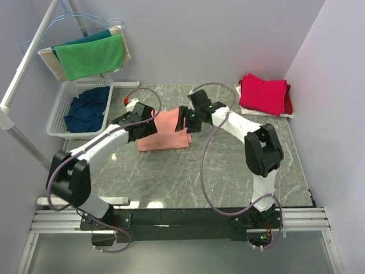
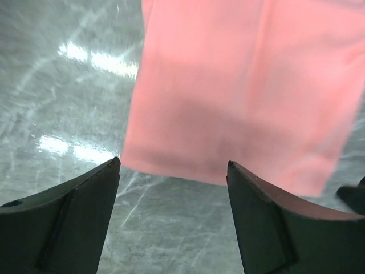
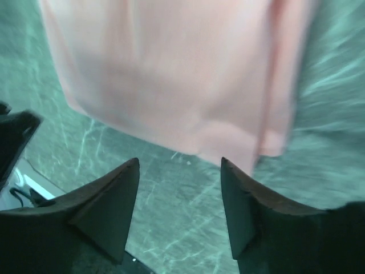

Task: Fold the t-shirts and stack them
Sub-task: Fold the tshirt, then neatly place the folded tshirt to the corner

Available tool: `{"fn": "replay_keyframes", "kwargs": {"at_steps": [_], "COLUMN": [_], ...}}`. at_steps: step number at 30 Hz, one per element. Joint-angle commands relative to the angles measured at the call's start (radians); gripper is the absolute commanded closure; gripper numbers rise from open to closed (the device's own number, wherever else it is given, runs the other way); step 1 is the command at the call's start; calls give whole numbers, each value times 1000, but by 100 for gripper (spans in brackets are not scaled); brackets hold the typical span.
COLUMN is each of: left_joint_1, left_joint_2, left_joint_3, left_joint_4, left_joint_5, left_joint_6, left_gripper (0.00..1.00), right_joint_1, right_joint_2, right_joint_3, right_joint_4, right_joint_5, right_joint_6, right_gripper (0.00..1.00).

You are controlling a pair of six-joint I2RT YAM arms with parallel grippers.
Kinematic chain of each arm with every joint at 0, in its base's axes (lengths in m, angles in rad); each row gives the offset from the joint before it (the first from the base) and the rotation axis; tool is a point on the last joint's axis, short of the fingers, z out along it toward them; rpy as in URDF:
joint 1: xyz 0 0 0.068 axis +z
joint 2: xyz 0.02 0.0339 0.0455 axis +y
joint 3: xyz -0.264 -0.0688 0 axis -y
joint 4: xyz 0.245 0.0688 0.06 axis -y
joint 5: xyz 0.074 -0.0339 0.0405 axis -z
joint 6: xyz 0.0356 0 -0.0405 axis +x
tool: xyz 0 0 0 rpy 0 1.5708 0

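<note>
Jaws gape empty on your left gripper (image 2: 174, 162) and right gripper (image 3: 179, 160), flanking the folded salmon t-shirt (image 1: 168, 136) toward the far edge of the table (image 1: 228, 182).

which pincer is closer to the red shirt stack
Right. The right pincer is at the salmon shirt's right edge, left of the red shirt stack; the left pincer is farther, at that shirt's left edge.

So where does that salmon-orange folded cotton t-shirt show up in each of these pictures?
Top external: the salmon-orange folded cotton t-shirt lies mid-table, slightly left of centre.
Left wrist: it fills the upper right.
Right wrist: it fills the top.
Shared landmark: the grey marbled tabletop under it in all three.
</note>
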Motion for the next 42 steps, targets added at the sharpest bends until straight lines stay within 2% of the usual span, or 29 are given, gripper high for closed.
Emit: {"fn": "replay_keyframes", "kwargs": {"at_steps": [1,4,12,19,31,35,36,38,41,42], "left_joint_1": [7,11,51,148,214,226,231,237,248,254], "left_joint_2": [-93,-116,-161,-207,-210,-201,-202,-202,-202,-202], "left_joint_3": [13,20,24,-2,4,10,10,12,12,12], "left_joint_4": [2,-12,-23,-10,-9,-13,-10,-9,-4,-4], "left_joint_5": [-44,-44,-7,74,99,103,105,109,114,117], "left_joint_6": [29,41,54,71,104,115,117,121,127,129], "left_gripper": [19,18,17,17,16,16,16,16,16,16], "right_joint_1": [-95,-135,-155,-164,-166,-161,-160,-155,-143,-143], "right_joint_2": [-41,-3,137,190,335,379,387,411,445,450], "right_joint_3": [3,25,121,115,158,167,175,190,226,239], "right_joint_4": [38,64,85,154,223,243,239,228,194,182], "right_joint_5": [39,17,-35,-122,-381,-449,-472,-501,-529,-533], "right_joint_6": [-17,-35,-112,-106,-27,3,6,8,-4,-7], "right_gripper": [27,23,23,23,25,32,38,43,55,65]}}
